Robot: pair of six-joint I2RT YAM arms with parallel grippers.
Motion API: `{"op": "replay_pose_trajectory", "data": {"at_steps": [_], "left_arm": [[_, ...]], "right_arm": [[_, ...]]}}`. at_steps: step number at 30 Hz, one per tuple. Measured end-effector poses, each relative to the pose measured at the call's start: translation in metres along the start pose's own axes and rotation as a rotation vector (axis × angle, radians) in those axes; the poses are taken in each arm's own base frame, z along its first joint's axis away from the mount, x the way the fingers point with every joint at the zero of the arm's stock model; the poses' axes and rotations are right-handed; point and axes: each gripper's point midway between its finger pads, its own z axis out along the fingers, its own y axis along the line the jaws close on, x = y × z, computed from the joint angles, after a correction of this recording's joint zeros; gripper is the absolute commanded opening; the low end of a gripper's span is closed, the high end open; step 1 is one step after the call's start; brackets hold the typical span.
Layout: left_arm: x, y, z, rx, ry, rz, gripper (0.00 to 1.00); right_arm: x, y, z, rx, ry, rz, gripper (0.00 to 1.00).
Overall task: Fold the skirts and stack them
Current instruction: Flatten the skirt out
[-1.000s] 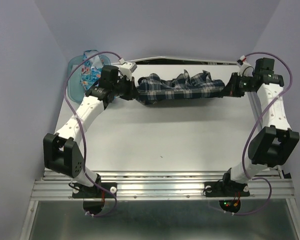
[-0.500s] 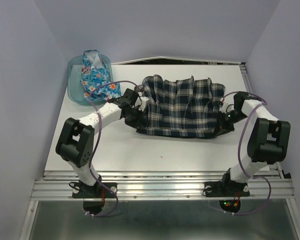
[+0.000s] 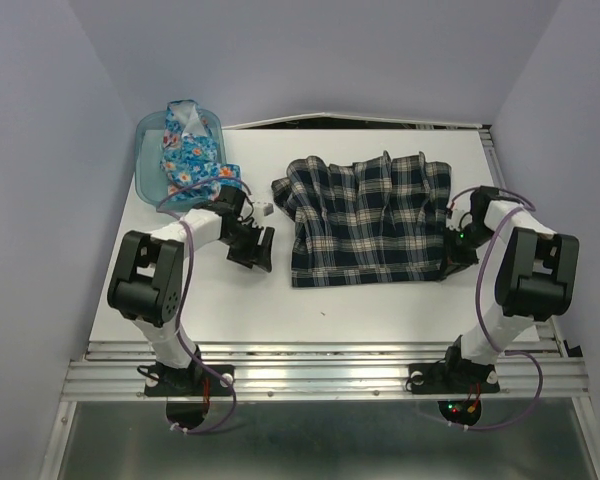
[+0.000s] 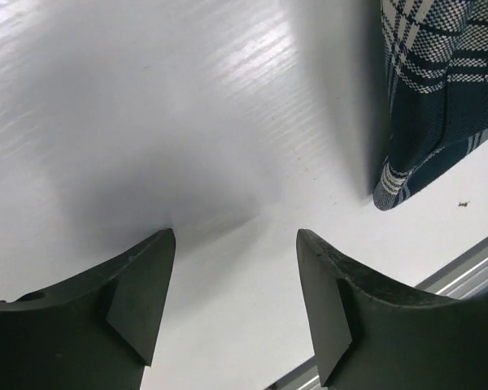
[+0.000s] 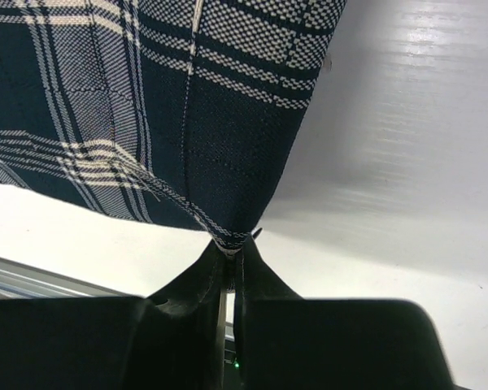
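Plaid skirt spread flat on the table, not yet folded.
The right gripper pinches its near right corner, while the left gripper gapes empty near its left edge. The floral skirt sits bunched in the bin, far left. Both folds and the stacking remain.

Top external camera: high behind the arm bases, facing down over the whole table. Left wrist camera: close above it, looking past the left gripper. Right wrist camera: closer still. All three include the plaid skirt.
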Motion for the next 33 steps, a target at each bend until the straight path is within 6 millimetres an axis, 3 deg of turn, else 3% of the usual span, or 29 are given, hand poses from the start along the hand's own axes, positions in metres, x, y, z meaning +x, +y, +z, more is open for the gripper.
{"op": "replay_pose_trajectory", "data": {"at_steps": [4,9,15,22,25,27,28,33], "left_arm": [[-0.003,0.001,-0.004,0.09,-0.059,-0.052,0.8],[-0.006,-0.021,-0.002,0.259,-0.134,-0.05,0.81],[0.002,-0.055,0.009,0.409,-0.137,-0.016,0.74],[0.0,-0.074,0.021,0.49,-0.122,-0.029,0.63],[-0.001,-0.079,0.025,0.482,-0.118,-0.017,0.45],[0.001,-0.079,0.028,0.459,-0.11,-0.019,0.26],[0.002,-0.078,0.03,0.448,-0.108,-0.017,0.0],[0.006,-0.077,0.027,0.425,-0.099,-0.002,0.0]], "right_arm": [[0.002,-0.005,0.008,0.014,0.007,0.004,0.01],[0.005,-0.015,0.019,0.051,0.034,0.023,0.01],[0.005,-0.014,0.021,0.049,0.041,0.046,0.01],[0.003,-0.004,0.022,-0.011,0.035,0.052,0.01],[0.002,0.002,0.019,-0.036,0.02,0.049,0.01],[-0.001,0.005,0.014,-0.044,-0.003,0.043,0.01],[-0.003,0.006,0.01,-0.046,-0.018,0.038,0.01],[-0.009,0.02,-0.016,-0.068,-0.111,0.0,0.01]]}}
